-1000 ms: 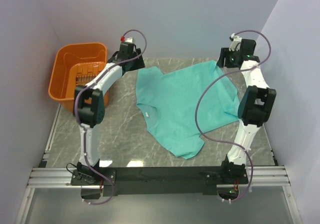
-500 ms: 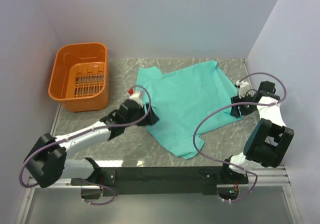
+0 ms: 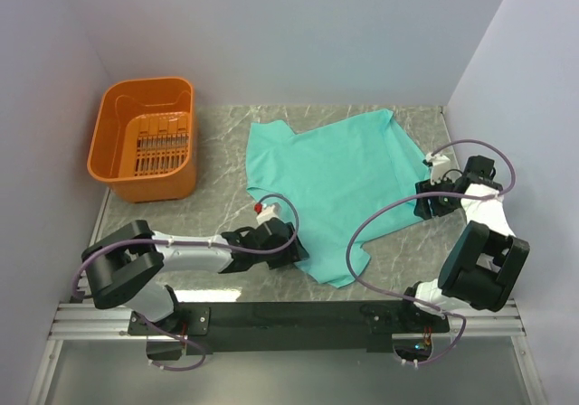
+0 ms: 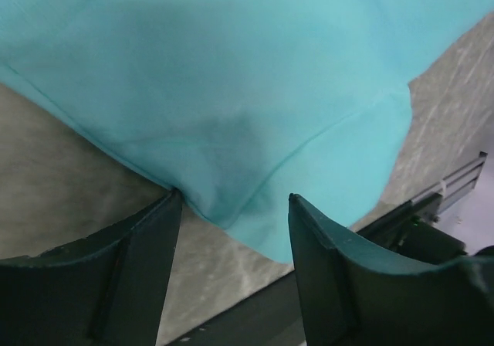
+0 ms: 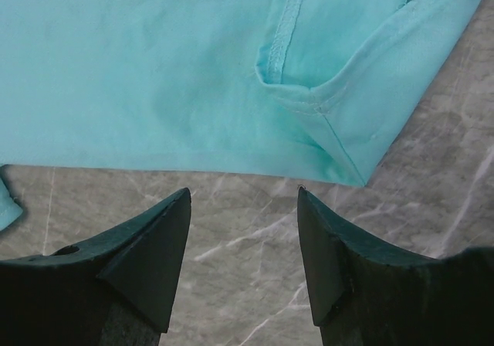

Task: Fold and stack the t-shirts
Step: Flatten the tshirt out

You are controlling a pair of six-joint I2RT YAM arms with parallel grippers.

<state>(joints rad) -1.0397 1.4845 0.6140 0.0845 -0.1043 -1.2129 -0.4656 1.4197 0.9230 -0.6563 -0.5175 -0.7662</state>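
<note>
The setup is basically a little booth: plain pale walls with a faint lilac tint, so a back wall (image 3: 298, 34), left wall (image 3: 45, 107) and right wall (image 3: 529, 89). The table (image 3: 217, 208) has a grey marble-look top with white veins. The light is soft and even, with just one glare patch (image 3: 242, 294) near the front, by the black bar (image 3: 298, 316) and metal rails (image 3: 99, 319).

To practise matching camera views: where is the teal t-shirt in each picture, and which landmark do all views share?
Top external: teal t-shirt spread across the middle of the picture.
Left wrist: fills the top, edge dipping between the fingers.
Right wrist: covers the upper half.
Shared landmark: grey marbled tabletop.
</note>
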